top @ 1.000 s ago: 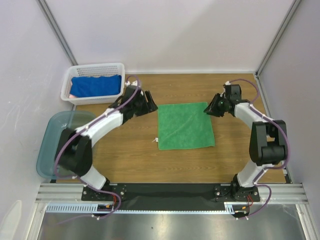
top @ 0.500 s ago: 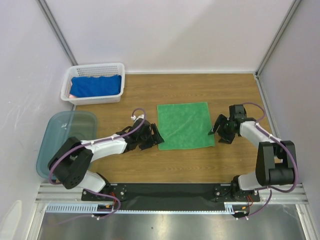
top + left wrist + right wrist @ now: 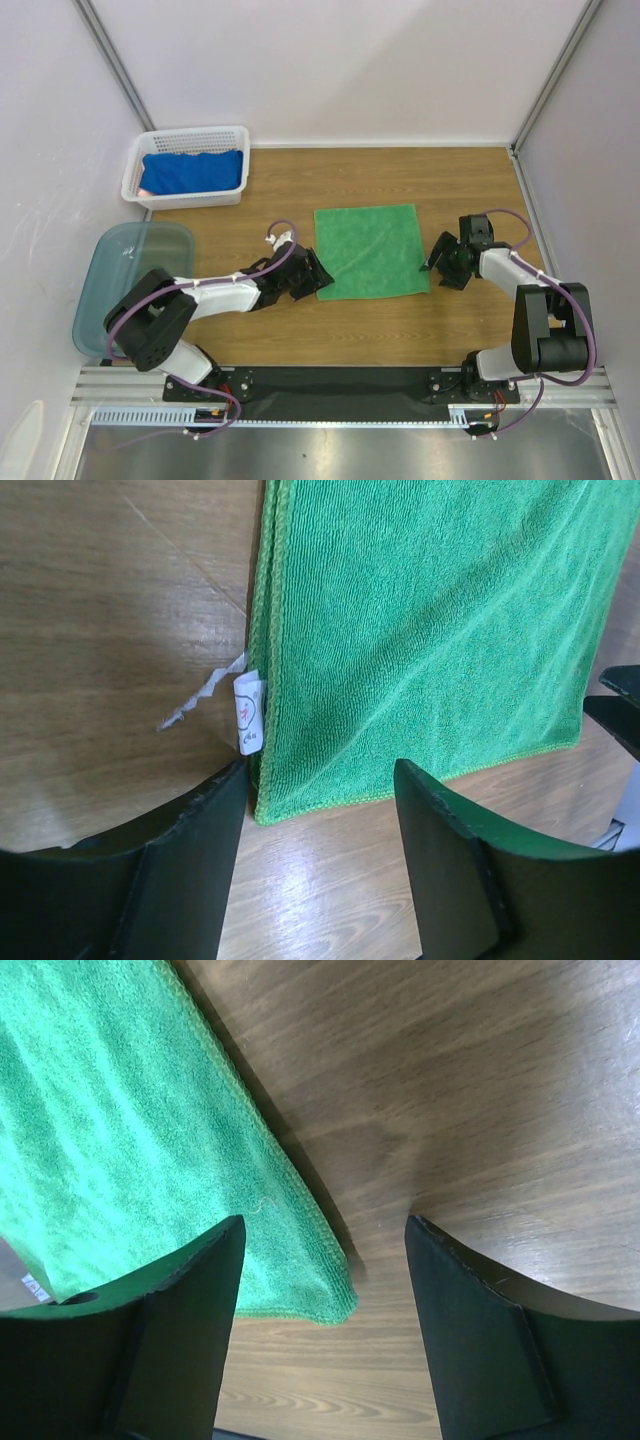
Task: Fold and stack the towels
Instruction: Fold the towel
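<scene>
Both arms have swung back from the far corners, and now we see left fingers (image 3: 170, 870) and right fingers (image 3: 490, 1340) spread apart, empty, at the green towel's (image 3: 370, 250) near corners (it lies flat, middle of the tabletop (image 3: 400, 330)).

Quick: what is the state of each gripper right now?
Left gripper: open, holds nothing, at a corner of the green towel.
Right gripper: open, holds nothing, at another corner.

Wood-grain surface (image 3: 400, 325) boxed in by plain white wall panels (image 3: 330, 70) on three sides, aluminium posts (image 3: 112, 65) in the back corners, black base plate (image 3: 350, 381) along the near edge. Soft, even light.
</scene>
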